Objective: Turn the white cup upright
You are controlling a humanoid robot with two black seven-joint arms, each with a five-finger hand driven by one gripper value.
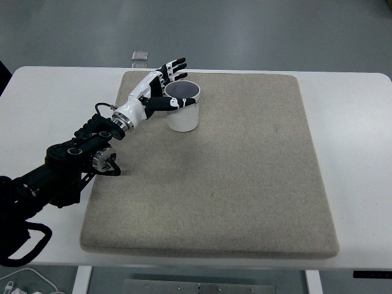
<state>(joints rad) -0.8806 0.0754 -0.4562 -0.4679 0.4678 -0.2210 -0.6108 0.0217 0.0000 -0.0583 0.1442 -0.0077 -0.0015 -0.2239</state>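
Now upright on the mat, the white cup touches the left hand, fingers spread.

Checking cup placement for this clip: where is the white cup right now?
In the top view, the white cup stands upright near the mat's far-left corner, with the left robot hand right beside it.
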